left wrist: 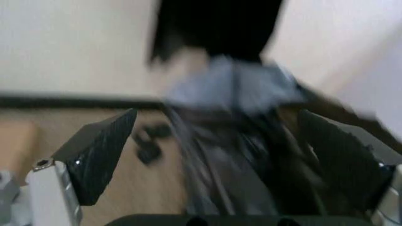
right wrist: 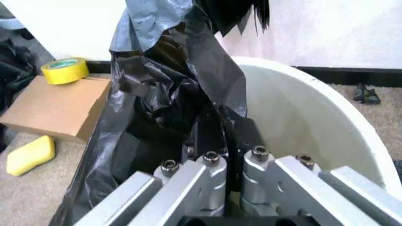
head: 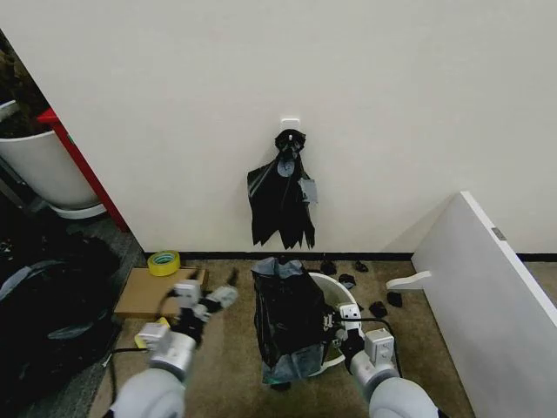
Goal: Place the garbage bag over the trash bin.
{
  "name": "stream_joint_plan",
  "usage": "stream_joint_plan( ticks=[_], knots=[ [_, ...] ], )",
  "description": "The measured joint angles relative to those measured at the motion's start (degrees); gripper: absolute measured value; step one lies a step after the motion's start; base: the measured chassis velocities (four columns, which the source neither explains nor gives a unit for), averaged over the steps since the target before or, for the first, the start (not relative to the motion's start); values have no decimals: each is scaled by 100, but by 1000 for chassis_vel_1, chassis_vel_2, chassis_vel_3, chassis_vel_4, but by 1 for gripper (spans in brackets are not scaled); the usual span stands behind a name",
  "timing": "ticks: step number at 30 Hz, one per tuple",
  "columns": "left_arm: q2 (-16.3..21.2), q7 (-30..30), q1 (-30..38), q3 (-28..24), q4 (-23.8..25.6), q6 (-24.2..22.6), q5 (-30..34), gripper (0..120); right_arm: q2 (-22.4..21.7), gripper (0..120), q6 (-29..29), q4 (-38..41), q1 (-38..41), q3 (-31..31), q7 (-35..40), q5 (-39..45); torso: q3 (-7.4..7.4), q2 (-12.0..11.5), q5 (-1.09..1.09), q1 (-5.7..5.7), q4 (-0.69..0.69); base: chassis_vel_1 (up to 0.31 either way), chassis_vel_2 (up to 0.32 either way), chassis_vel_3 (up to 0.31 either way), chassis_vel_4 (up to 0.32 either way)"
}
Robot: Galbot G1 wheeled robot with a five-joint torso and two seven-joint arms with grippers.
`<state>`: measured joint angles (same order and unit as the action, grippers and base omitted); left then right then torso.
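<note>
The bin [head: 346,296] stands on the carpet close to the wall, straight ahead of the robot, with its cream inner wall [right wrist: 301,117] showing. The bag [head: 289,324] is draped over the bin's left side, hanging down the outside toward the floor, with its grey-sheened top bunched above the rim [right wrist: 182,61].

The right gripper [head: 335,324] is at the bin's near rim, its 2 fingers [right wrist: 210,141] pressed together on a fold of the bag just inside the rim.

The left gripper [head: 211,298] hangs in the air to the left of the bag, not touching it; its 2 dark fingers [left wrist: 100,150] are spread wide with the bag [left wrist: 238,155] in view beyond the gap.

A cardboard box [right wrist: 60,106] with a tape roll [right wrist: 65,70] lies left of the bin.
</note>
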<state>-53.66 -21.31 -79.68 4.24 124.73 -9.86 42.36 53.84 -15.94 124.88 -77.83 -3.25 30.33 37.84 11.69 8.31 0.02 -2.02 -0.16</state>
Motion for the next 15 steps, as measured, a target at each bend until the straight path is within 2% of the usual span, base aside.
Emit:
stream_joint_plan(
  ticks=[5,9,15],
  knots=[
    [-37,-315,401,-544,-236,-526,377,100,17,0,57,0,21,8,-36,5,0,0,-1,0,1,0,0,0,0],
    [-318,-816,884,-937,-514,-939,510,100,59,0,78,-3,-9,27,-75,-36,0,0,1,0,2,0,0,0,0],
    [-611,-1352,1473,-1192,-782,-1378,606,100,138,0,79,-55,-20,2,-102,-94,0,0,2,0,0,0,0,0,0]
  ],
)
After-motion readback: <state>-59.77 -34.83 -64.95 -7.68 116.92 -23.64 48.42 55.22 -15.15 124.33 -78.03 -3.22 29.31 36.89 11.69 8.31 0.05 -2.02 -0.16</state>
